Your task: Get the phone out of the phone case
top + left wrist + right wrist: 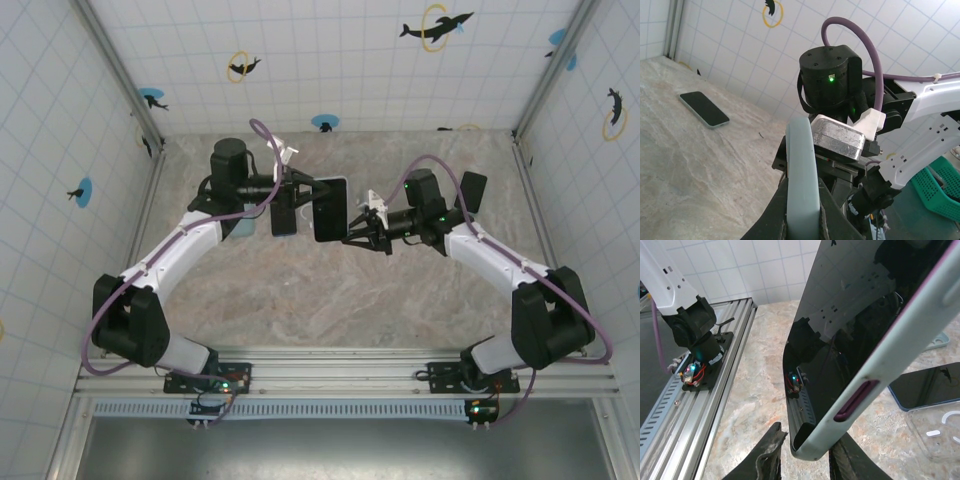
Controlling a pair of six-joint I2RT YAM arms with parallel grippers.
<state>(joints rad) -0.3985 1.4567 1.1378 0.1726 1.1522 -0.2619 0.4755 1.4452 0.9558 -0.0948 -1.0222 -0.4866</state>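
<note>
Risk: weak pinch could slip, dropping phone (840,340).
Left gripper (802,212): clamped on phone case (801,170) edge.
Right gripper (807,455): flanks case's six-o'clock corner; grip unclear.

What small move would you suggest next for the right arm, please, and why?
Probably close the right pincer firmly on the phone case: its fingers flank the lower end, the left pincer is shut on the case too, and the phone sits fully inside.
</note>
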